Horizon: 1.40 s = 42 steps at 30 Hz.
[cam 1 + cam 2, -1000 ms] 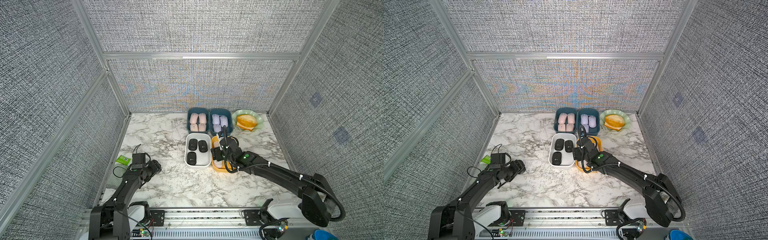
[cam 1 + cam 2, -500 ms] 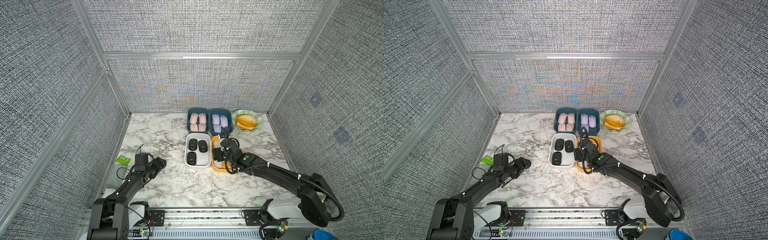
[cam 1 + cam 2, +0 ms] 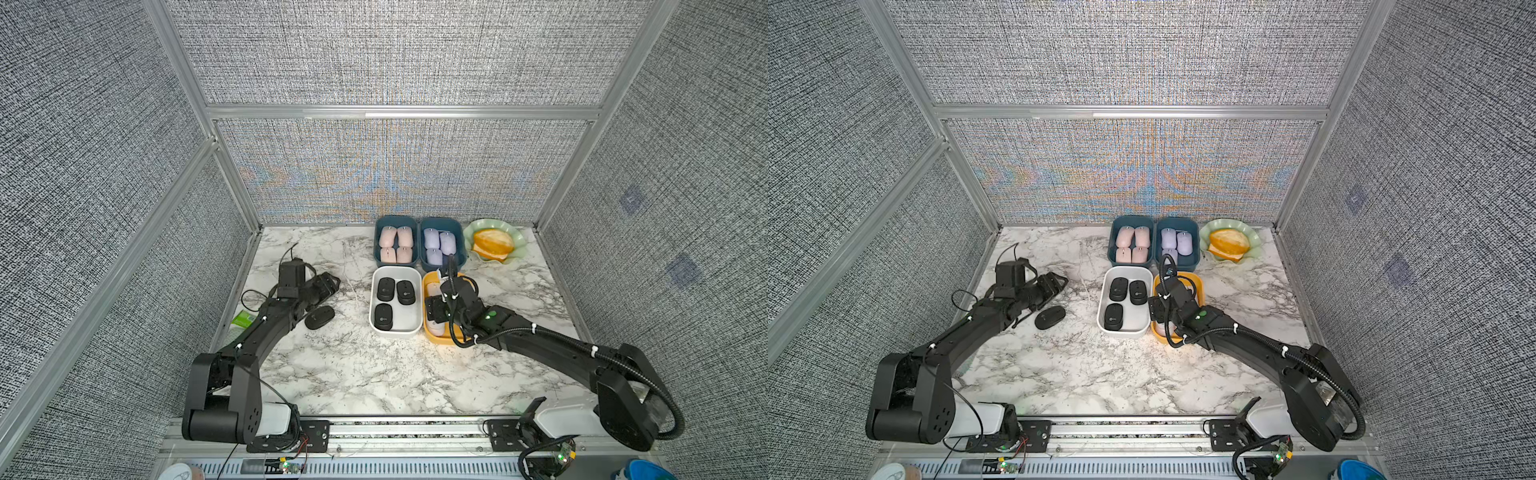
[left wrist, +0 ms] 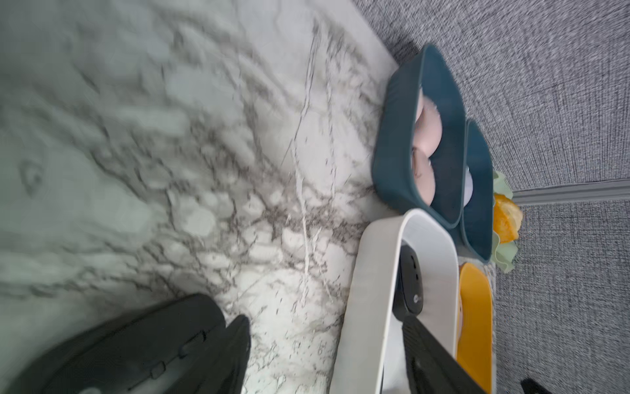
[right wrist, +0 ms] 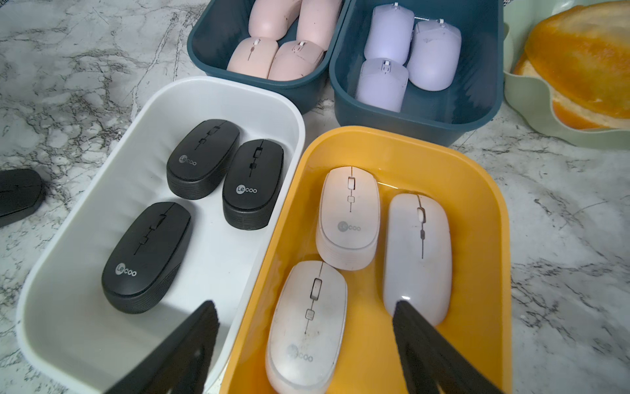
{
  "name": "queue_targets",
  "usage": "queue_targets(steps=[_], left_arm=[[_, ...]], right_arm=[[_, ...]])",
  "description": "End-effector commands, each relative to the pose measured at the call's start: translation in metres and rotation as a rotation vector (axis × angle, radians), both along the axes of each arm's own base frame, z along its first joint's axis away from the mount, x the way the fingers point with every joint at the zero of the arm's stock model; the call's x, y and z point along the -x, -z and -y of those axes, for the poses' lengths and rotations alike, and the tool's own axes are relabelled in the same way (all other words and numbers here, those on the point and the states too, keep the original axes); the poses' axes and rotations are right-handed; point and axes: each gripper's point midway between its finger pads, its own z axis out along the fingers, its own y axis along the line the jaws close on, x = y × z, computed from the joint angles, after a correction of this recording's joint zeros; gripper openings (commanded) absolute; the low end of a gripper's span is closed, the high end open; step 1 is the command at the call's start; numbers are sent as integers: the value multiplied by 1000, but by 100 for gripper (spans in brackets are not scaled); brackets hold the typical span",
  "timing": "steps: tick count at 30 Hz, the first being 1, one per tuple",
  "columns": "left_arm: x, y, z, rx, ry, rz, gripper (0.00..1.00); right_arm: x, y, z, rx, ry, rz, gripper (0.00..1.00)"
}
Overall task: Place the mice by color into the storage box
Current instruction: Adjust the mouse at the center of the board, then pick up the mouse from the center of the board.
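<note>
Bright, even overhead light, soft shadows. Colored moiré ripples on the far wall (image 3: 382, 183). Left wrist view blurred; right wrist view sharp.

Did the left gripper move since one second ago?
Yes. In a top view the left gripper went toward the back wall: from beside the white box's near end to beside its far half.

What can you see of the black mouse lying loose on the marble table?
The black mouse is a smooth oval with a matte plastic look and a faint pale mark on top. It lies flat on the marble table, apart from the white box holding three like it, and close beside the left arm; contact there is unclear.
</note>
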Motion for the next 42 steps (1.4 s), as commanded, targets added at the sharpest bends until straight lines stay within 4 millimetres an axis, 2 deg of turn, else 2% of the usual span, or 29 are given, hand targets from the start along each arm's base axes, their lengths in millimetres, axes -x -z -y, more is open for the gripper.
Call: queue_targets(steps=[1,2,5,9,14,21,27,33,36,42], left_arm=[[4,20,-36,-235,-72,-131,75],[1,24,-42,-279,-79,-159,75],[-5,58,-48,-355,-32,-300,76],[-5,101,-40,-263,42,-449,73],[4,123,-38,-227,42,-502,73],[40,135,-26,-144,47,-540,73],[70,132,-22,-131,36,-514,73],[91,135,-26,-208,29,-536,73],[101,139,-29,-276,28,-565,69],[112,142,-29,-429,29,-598,67]], right_arm=[[-4,-5,4,-5,26,32,83],[-4,-4,6,-1,32,31,84],[-6,-4,10,1,57,31,85],[-5,-2,14,-2,75,34,88],[-4,-5,17,-16,78,53,89],[-4,-6,16,-24,76,54,90],[-2,-5,11,-46,61,42,90],[-2,-2,8,-49,51,29,90],[-2,-3,8,-52,50,29,90],[-2,-4,7,-53,44,27,90]])
